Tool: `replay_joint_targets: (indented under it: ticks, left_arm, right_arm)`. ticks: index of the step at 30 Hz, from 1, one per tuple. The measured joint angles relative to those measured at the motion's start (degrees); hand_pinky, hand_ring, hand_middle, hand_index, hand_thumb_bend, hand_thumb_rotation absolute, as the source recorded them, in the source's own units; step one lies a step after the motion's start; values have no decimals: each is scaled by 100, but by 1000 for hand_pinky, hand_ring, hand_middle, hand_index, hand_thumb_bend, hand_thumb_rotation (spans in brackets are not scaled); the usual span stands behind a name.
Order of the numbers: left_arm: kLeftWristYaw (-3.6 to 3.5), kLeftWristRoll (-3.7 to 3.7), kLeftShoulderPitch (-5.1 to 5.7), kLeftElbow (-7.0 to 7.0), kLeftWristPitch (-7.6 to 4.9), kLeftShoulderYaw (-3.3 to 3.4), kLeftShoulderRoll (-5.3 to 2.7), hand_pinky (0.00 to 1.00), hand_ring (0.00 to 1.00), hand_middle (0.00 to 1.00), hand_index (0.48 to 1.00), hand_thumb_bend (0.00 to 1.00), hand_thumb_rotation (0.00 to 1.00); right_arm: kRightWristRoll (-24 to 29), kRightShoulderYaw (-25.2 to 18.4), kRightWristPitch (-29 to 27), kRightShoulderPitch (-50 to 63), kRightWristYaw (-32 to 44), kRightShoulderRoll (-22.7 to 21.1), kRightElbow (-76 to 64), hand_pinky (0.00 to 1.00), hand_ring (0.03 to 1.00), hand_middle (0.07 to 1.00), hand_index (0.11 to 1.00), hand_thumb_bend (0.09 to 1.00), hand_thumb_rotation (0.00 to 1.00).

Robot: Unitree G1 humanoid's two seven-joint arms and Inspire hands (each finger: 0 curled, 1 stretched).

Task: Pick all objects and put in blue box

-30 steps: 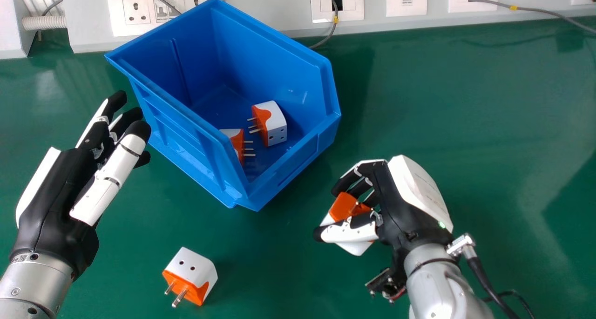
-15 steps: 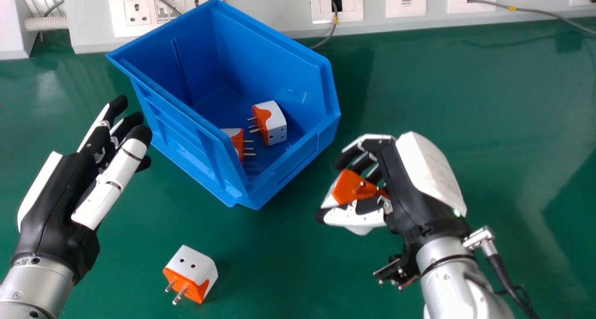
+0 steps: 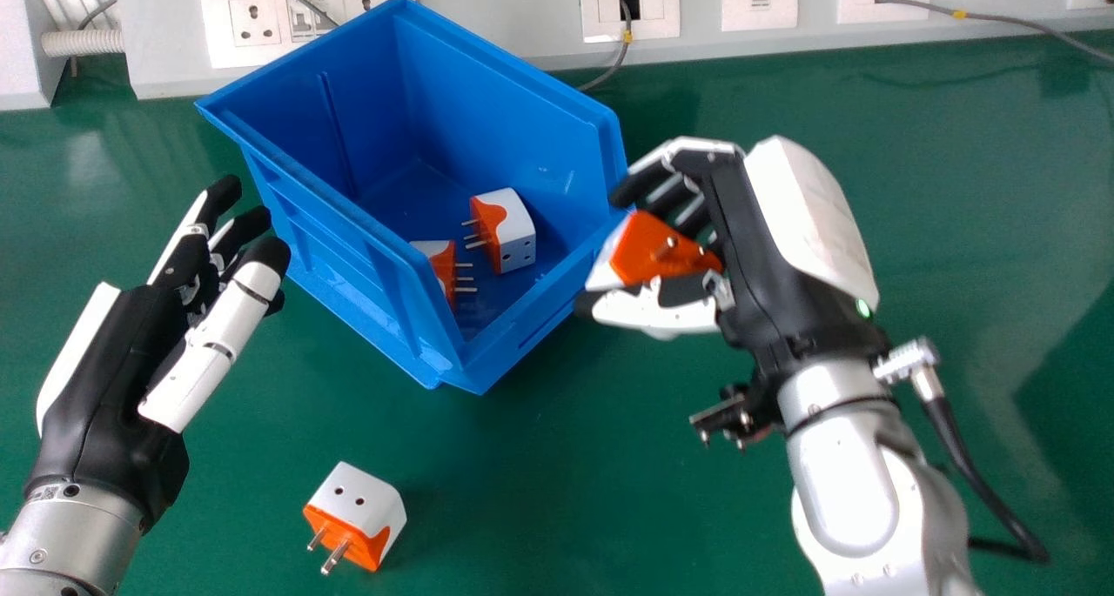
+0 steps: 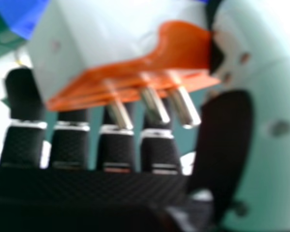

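Note:
In the head view my right hand (image 3: 740,239) is beside the right wall of the blue box (image 3: 348,274), its fingers and thumb closed round an orange-and-white plug adapter (image 3: 653,252). The right hand view shows that adapter (image 4: 130,48) with its metal pins out, between the fingers and thumb of my right hand (image 4: 70,140). Two more adapters lie inside the box, one whole (image 3: 509,231) and one partly hidden by the near wall (image 3: 442,265). Another adapter (image 3: 357,509) rests on the green table, in front of the box. My left hand (image 3: 113,378) is left of the box, fingers straight.
A grey trunking with white sockets (image 3: 631,6) runs along the back of the green table (image 3: 870,143). Thin grey cables (image 3: 1009,22) hang from it. Behind the box's back corner stands a socket panel (image 3: 252,22).
My right hand has moved away from the front edge, up to the box's right side, carrying the adapter. The left hand has barely shifted.

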Motion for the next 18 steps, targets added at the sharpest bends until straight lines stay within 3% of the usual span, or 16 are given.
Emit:
replay_joint_targets:
  ticks: [9,18]
  left_arm:
    - [-21,4,156,22,-171,-2,-95,865,936,952,975,399,664]
    - [-62,-8,374,23,-361,13,-151,862,934,951,975,399,660]
  right_arm:
    - [46,-57,-69,-1022,-7,124,891,301,424,520,557,484,0]
    - [297,-60,-660,-1912,-239,257,2307,302,425,524,551,485,0]
